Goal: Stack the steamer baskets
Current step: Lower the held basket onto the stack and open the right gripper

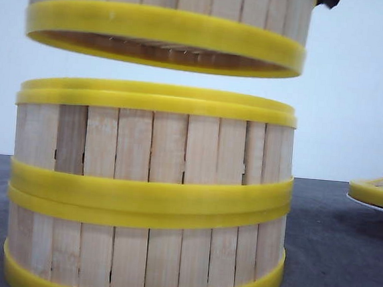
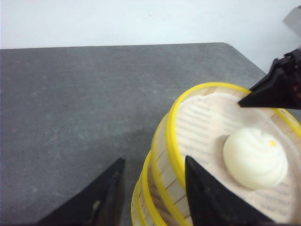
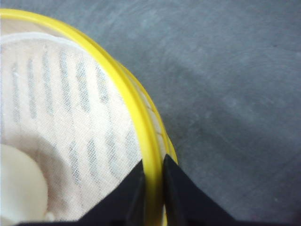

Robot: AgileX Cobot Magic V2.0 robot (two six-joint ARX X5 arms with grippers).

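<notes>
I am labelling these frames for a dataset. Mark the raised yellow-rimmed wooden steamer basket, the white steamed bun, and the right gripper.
Raised yellow-rimmed wooden steamer basket [image 1: 164, 30]: front view, on its lower yellow rim.
White steamed bun [image 2: 255, 158]: left wrist view, on its top.
Right gripper [image 3: 153, 181]: right wrist view, between fingertips pinching the rim.

Right gripper [image 3: 153, 181] pinches the rim of the raised steamer basket [image 3: 70, 117]. Left gripper [image 2: 153, 188] straddles that basket's wall, fingers parted, not touching.

lighting was even, bright and diffuse; shadows on the table [image 2: 70, 117] were soft. the right wrist view was blurred close up, and the bun [image 2: 255, 158] slightly overexposed.
</notes>
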